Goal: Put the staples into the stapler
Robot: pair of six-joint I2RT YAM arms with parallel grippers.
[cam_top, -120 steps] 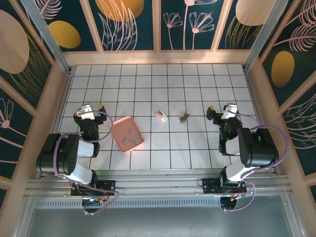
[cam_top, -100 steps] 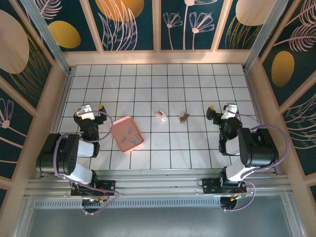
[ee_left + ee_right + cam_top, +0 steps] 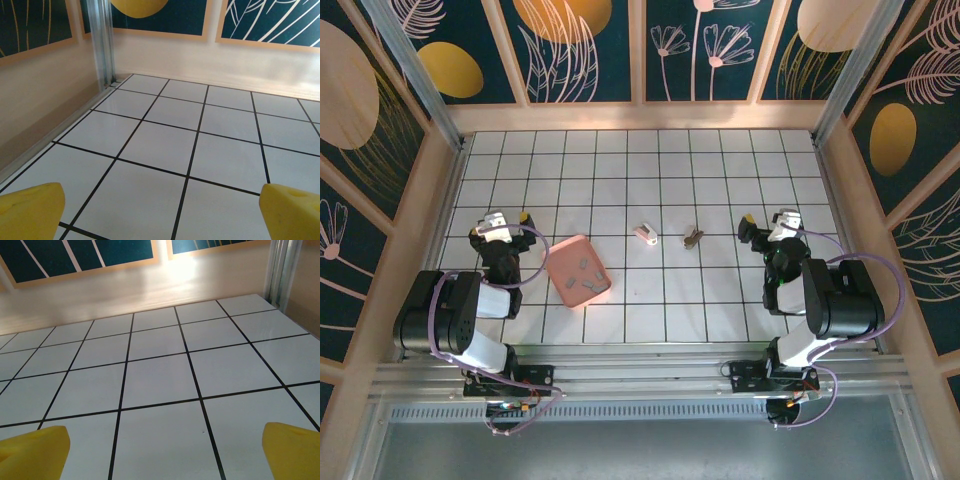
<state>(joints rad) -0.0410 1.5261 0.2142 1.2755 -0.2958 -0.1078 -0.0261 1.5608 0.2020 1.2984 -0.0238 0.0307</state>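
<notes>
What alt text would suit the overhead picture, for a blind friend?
Seen from above, a tiny pink-and-white stapler and a brown-and-beige one lie mid-table on white tiles, a salmon-pink tray holding grey strips to their left. The left gripper and right gripper rest open at either side, touching nothing.

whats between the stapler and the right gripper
In the top view, a small brown-and-beige stapler lies between the pink-and-white one and the right gripper; otherwise bare tiles.

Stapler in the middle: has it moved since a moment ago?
No. The stapler lies on the same line of the tiled table as before.
</notes>
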